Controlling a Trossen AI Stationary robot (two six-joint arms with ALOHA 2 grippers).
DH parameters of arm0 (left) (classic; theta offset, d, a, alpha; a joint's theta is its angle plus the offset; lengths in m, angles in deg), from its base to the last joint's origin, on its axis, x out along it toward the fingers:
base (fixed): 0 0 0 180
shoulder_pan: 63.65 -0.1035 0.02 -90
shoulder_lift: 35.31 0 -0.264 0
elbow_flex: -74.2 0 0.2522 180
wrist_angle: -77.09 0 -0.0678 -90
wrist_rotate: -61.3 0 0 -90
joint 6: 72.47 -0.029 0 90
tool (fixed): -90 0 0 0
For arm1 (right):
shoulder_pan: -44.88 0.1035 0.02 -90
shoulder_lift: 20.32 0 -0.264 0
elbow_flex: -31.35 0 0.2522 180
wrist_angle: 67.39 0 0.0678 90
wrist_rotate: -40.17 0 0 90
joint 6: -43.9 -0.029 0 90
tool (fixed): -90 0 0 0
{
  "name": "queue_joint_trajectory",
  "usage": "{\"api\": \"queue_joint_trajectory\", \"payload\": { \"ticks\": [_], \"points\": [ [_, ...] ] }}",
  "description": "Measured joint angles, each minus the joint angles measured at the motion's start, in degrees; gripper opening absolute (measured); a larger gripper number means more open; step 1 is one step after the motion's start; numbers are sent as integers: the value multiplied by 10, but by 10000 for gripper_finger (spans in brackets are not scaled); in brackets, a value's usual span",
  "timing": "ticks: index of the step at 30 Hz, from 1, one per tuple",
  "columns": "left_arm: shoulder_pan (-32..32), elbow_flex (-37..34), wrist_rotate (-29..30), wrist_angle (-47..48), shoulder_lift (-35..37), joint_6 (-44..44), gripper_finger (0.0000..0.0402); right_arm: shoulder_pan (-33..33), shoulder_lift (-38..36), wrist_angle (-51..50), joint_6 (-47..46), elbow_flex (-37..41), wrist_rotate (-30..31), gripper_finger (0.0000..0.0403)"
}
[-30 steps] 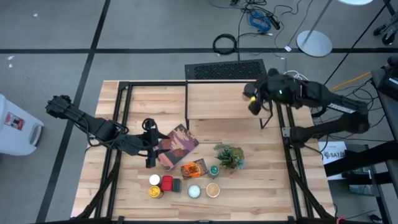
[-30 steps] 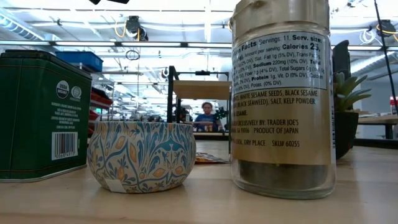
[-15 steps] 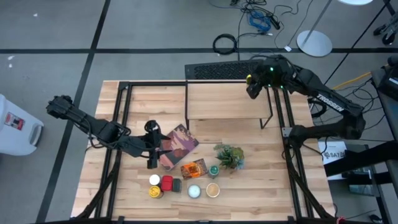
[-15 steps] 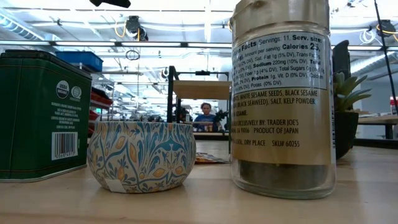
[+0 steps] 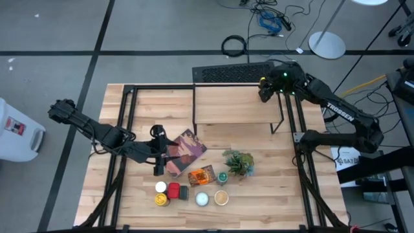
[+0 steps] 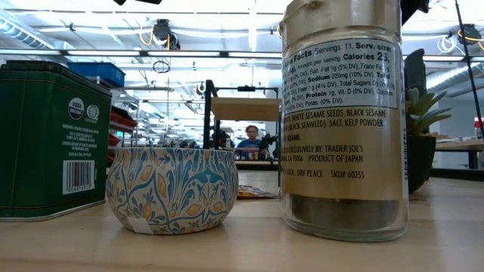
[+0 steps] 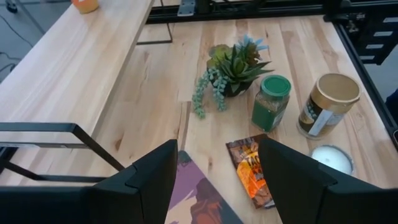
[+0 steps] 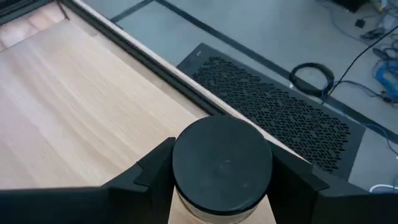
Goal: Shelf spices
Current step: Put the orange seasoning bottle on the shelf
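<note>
— How many spices do you count?

— From above, seven small jars and tins [image 5: 187,193] clustered near the front of the big wooden table [image 5: 162,103], plus one flat orange packet [image 5: 201,175]. An eighth, a clear glass jar with a black lid [image 8: 222,165], shows best to my right wrist camera, clamped between my right gripper's [image 5: 264,90] fingers.

— Where is it?

— Over the back right corner of the one small light-wood shelf on its black frame [image 5: 233,103].

— And your left gripper [image 5: 157,167]?

— Fingers spread, holding nothing, at the maroon picture book's [image 5: 184,150] edge. The low view shows neither gripper clearly.
</note>
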Motion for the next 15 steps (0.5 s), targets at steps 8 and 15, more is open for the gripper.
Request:
{"api": "queue_joint_trajectory", "payload": {
  "ticks": [8,15],
  "points": [
    [0,0,0,-5,0,-10,235,-9,-24,-23,2,0,-2,195],
    [0,0,0,-7,0,-11,235,-9,-24,-33,-2,0,-1,220]
  ]
}}
